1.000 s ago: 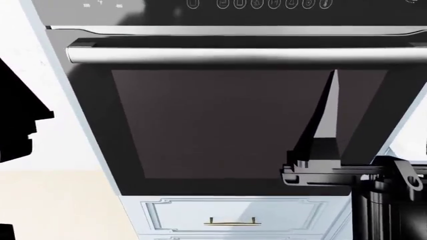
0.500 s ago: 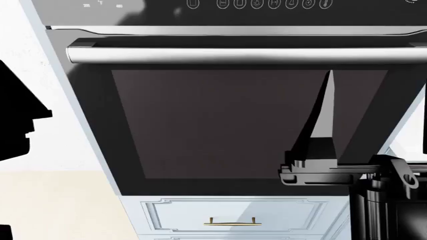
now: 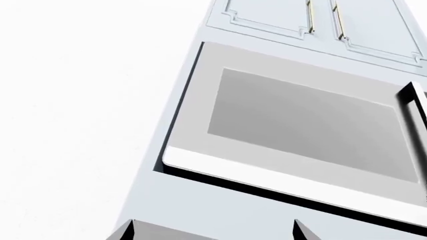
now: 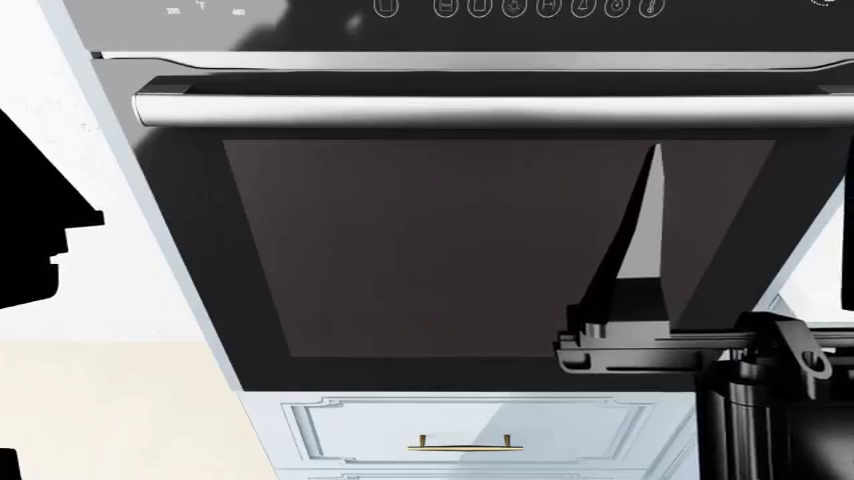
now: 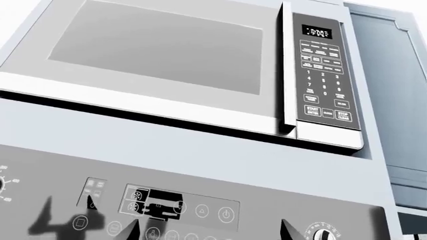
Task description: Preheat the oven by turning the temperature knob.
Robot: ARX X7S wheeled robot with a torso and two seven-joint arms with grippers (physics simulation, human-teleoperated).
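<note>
Head cam sits really close to the oven (image 4: 494, 240), looking forward and a bit down: dark glass door fills most of the shot, control strip (image 4: 514, 8) clipped at the top edge, a drawer front (image 4: 467, 430) below. Right wrist cam points steeply upward at that same control strip (image 5: 180, 210) and the microwave (image 5: 180, 65) above it. Left wrist cam also tilts up, catching the microwave (image 3: 300, 130) and upper cabinet doors (image 3: 320, 22), probably from a little farther back.
</note>
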